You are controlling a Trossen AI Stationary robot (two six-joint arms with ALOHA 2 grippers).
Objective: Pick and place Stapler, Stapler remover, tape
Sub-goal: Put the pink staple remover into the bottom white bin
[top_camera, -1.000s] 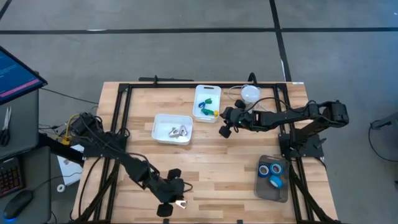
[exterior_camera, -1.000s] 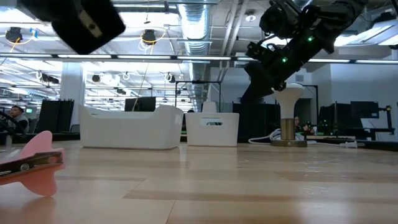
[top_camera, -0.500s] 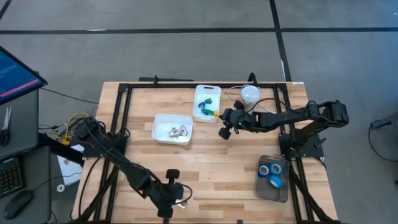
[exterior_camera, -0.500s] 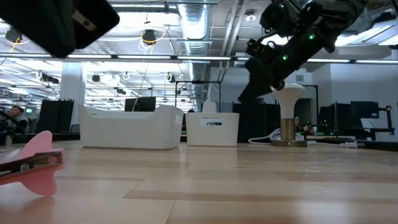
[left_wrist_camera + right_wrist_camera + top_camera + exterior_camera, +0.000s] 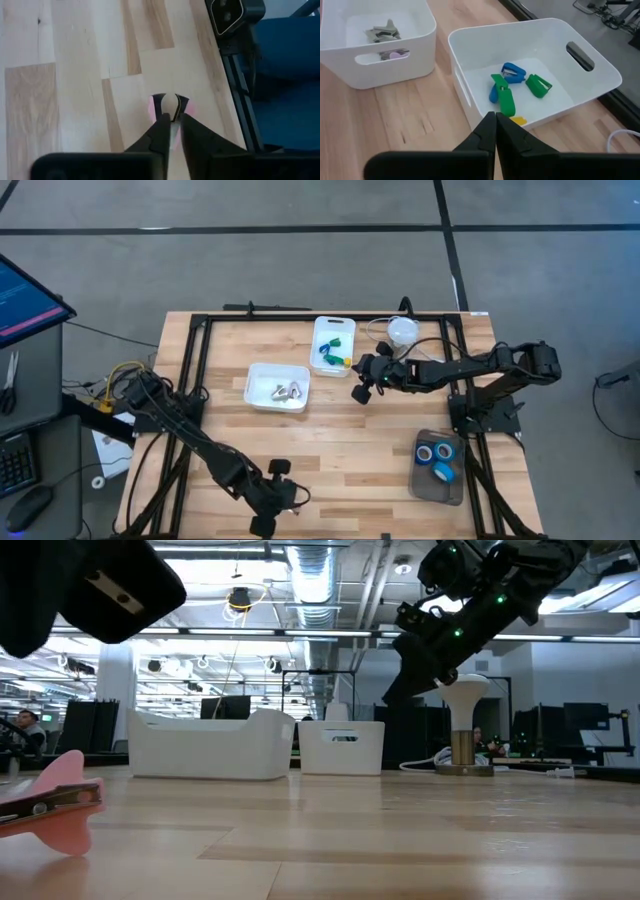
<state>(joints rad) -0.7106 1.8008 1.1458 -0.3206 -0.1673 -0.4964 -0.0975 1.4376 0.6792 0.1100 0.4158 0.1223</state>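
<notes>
Dark jointed arms (green status lights), tapered black fingers (image 5: 512, 140).

Two tubs (image 5: 279, 386) (image 5: 334, 343) sit mid-table; tape (image 5: 436, 459) lies in a tray (image 5: 438, 487) right; a remover (image 5: 170, 106) lies at the front edge

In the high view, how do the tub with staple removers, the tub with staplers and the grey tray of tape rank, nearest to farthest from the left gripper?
Measured from the left gripper at the table's near edge:
1. Tub with staple removers, left of centre.
2. Grey tray with the blue tape, on the right side.
3. Tub with staplers, at the far edge, next to the right gripper.
</notes>
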